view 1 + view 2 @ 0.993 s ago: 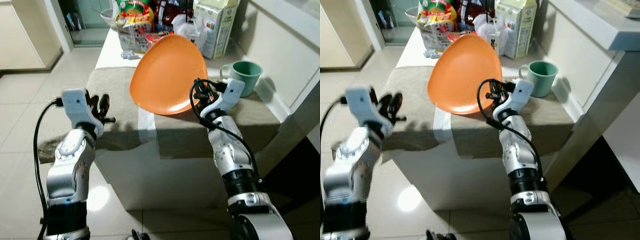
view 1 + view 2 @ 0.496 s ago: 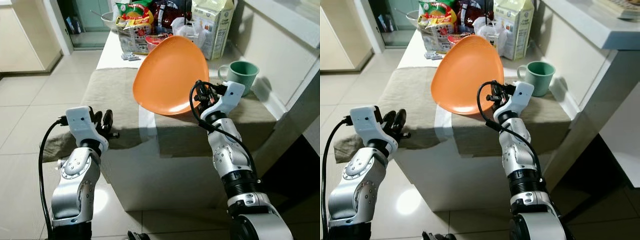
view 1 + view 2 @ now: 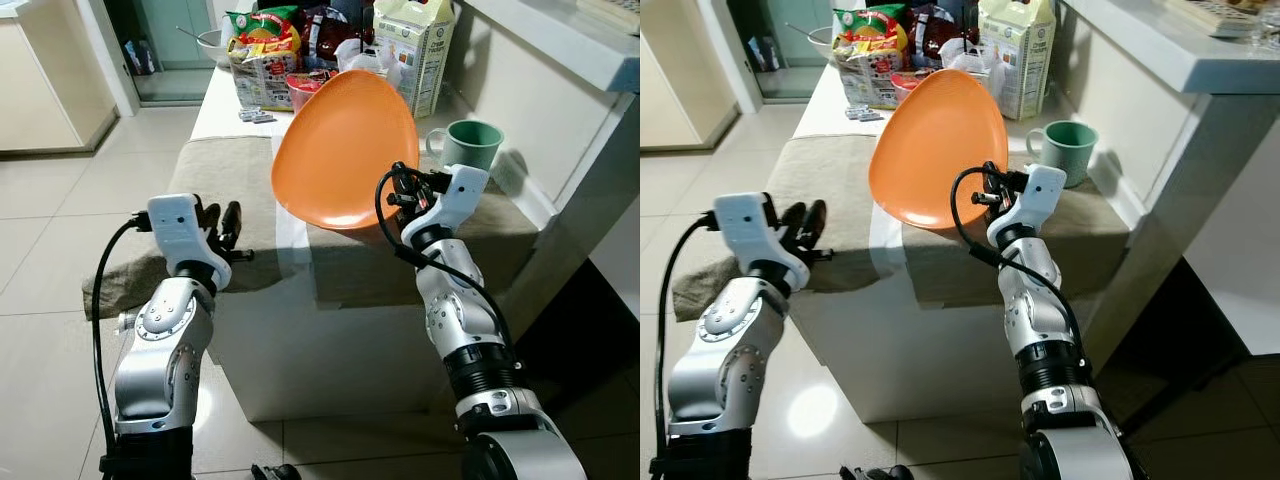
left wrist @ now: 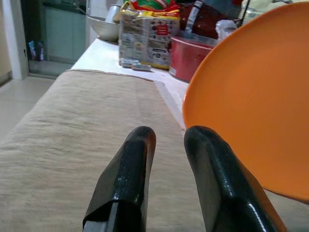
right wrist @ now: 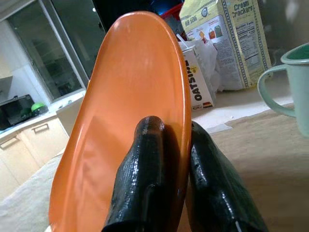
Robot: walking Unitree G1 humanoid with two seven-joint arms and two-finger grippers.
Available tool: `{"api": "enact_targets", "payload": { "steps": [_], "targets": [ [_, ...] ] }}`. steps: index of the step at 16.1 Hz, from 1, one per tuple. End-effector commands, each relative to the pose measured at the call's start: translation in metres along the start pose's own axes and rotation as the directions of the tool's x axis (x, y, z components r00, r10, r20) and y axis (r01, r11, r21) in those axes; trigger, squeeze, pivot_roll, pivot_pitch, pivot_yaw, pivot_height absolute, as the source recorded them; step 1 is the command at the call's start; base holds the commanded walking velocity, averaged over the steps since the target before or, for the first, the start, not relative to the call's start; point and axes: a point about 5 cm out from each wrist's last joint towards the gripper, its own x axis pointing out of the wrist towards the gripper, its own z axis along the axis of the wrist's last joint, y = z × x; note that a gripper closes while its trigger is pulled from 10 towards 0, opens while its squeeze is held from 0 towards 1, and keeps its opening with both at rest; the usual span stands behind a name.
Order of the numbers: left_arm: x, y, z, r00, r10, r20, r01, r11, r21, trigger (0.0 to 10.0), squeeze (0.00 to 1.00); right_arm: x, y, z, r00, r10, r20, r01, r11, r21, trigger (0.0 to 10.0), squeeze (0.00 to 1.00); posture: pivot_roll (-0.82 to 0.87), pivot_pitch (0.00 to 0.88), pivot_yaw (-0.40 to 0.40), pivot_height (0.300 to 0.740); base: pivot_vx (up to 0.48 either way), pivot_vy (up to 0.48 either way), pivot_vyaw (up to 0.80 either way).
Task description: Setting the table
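Note:
A large orange plate (image 3: 345, 148) is held tilted on its edge above the beige tablecloth (image 3: 220, 180). My right gripper (image 3: 398, 195) is shut on the plate's lower rim; in the right wrist view its fingers (image 5: 145, 159) pinch the plate (image 5: 130, 111) from both sides. A green mug (image 3: 470, 146) stands on the cloth just right of the plate. My left gripper (image 3: 220, 222) hovers at the table's left front edge, its fingers (image 4: 130, 164) close together with nothing between them.
Snack bags (image 3: 258, 50), a red container (image 3: 305, 88), a carton (image 3: 410, 45) and a metal bowl (image 3: 212, 40) crowd the far end of the table. A white counter (image 3: 560, 60) rises to the right. Tiled floor (image 3: 50, 200) lies to the left.
The camera's view of the table has barely changed. My left gripper has moved toward the table's edge. The plate stays gripped and tilted in my right gripper.

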Motion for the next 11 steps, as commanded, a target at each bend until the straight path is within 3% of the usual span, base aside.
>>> {"api": "enact_targets", "payload": {
  "steps": [1, 3, 11],
  "targets": [
    [-0.0009, -0.0027, 0.0020, 1.000, -0.007, 0.006, 0.007, 1.000, 0.006, 10.0, 0.00, -0.0167, -0.0130, -0.0347, 0.982, -0.038, -0.183, 0.025, 0.997, -0.072, 0.0, 0.00, -0.10, 0.020, 0.076, 0.740, 0.000, 0.000, 0.00],
    [-0.0004, -0.0026, 0.0022, 1.000, -0.008, 0.006, 0.008, 1.000, 0.014, 10.0, 0.00, -0.0171, -0.0143, -0.0345, 0.982, -0.042, -0.184, 0.029, 0.997, -0.073, 0.0, 0.00, -0.11, 0.024, 0.077, 0.740, 0.000, 0.000, 0.00],
    [0.0013, -0.0010, 0.0029, 1.000, -0.010, 0.000, 0.010, 0.999, 0.040, 10.0, 0.00, -0.0193, -0.0138, -0.0373, 0.980, -0.046, -0.193, 0.032, 0.997, -0.074, 0.0, 0.00, -0.10, 0.026, 0.079, 0.740, -0.230, 0.000, 0.00]
  ]
}}
